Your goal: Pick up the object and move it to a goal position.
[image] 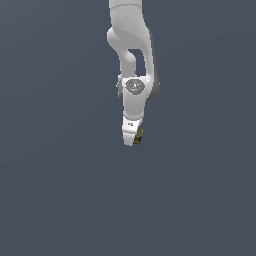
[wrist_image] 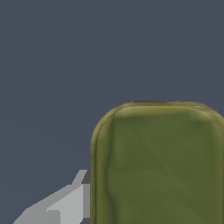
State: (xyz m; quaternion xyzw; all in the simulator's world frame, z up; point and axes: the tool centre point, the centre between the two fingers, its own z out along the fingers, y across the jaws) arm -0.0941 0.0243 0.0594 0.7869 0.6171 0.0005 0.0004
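1. Surroundings: rendered as one flat, featureless slate-blue field in both views; no bench edge, wall, seam or shadow distinguishable, so surface and background could not be told apart.
2. Arm: white, entered from the top edge of the exterior view near centre, hung roughly vertical, with a grey round joint cap at the wrist.
3. Tool: white, pointed downward at the arm's lower end, seen near the middle of the exterior view; closed on the object, with the gap between the fingers not separately resolved.
4. Object: seen in the exterior view only as a small olive-green and dark patch at the tool's tip, on the exterior view's right side of the white finger, touching it; no contact with any surface shown.
5. Object in the wrist view: filled much of the picture as an olive-green rounded-corner face with a yellowish rim, very close to the camera.
6. Finger: a pale grey stepped shape directly beside the object's edge in the wrist view; the opposite finger out of sight.
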